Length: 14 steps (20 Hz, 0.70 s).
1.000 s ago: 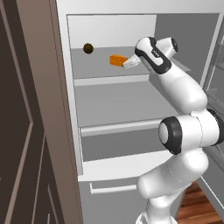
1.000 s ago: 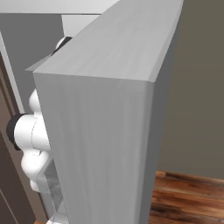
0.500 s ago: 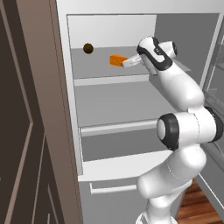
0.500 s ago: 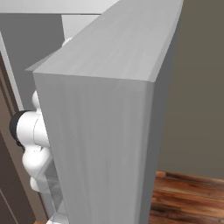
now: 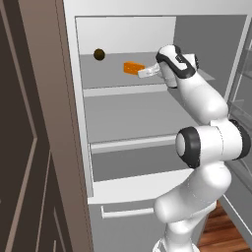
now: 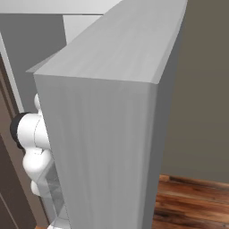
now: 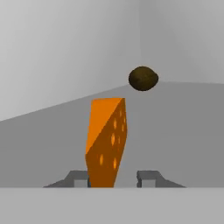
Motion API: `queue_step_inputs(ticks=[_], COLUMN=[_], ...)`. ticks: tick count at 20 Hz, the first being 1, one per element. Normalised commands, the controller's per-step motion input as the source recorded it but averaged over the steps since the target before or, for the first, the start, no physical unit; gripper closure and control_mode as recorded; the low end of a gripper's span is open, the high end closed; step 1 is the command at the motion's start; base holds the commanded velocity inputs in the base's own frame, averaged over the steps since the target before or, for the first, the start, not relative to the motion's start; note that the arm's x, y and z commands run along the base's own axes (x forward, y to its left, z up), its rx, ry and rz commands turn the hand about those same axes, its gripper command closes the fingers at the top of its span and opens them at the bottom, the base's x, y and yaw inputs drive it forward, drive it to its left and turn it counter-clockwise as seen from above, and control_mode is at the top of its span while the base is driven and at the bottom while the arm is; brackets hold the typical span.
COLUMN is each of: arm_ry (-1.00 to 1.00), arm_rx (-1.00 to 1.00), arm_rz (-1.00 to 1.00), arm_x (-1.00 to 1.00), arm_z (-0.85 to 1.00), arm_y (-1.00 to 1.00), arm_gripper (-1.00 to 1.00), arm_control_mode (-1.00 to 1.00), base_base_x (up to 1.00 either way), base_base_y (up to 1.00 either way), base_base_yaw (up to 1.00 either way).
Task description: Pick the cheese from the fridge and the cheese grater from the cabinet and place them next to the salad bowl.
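The cheese [image 5: 133, 67], a small orange wedge with lighter holes, lies on the top shelf of the open fridge [image 5: 128, 106]. My gripper [image 5: 142, 74] reaches in from the right, level with that shelf and right at the wedge. In the hand view the cheese [image 7: 107, 144] stands between the fingertips of the gripper [image 7: 113, 178]. The left fingertip [image 7: 81, 177] touches it, while a narrow gap shows between it and the right one. The jaws are open around the wedge. The cheese grater, the cabinet and the salad bowl are out of view.
A small dark brown ball [image 5: 99, 54] sits on the same shelf, behind and left of the wedge. A tall dark brown panelled column [image 5: 24, 147] flanks the fridge on the left. The open fridge door [image 6: 112, 112] blocks most of the right base view. Lower shelves are bare.
The arm has stayed at the top shelf with barely any shift, and the cheese lies where it was.
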Motion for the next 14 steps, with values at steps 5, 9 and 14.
queue_step_inputs(ticks=[5,9,14], arm_ry=[0.00,0.00,0.00], arm_rx=[0.01,0.00,0.00], arm_rz=[0.00,0.00,0.00], arm_x=[0.00,0.00,-0.04], arm_z=[0.00,0.00,0.00], arm_y=[0.00,0.07,0.00], arm_gripper=[1.00,1.00,1.00], arm_control_mode=[-1.00,-1.00,-1.00], base_base_x=[0.00,0.00,0.00], base_base_y=[0.00,0.00,0.00], base_base_yaw=[0.00,0.00,0.00])
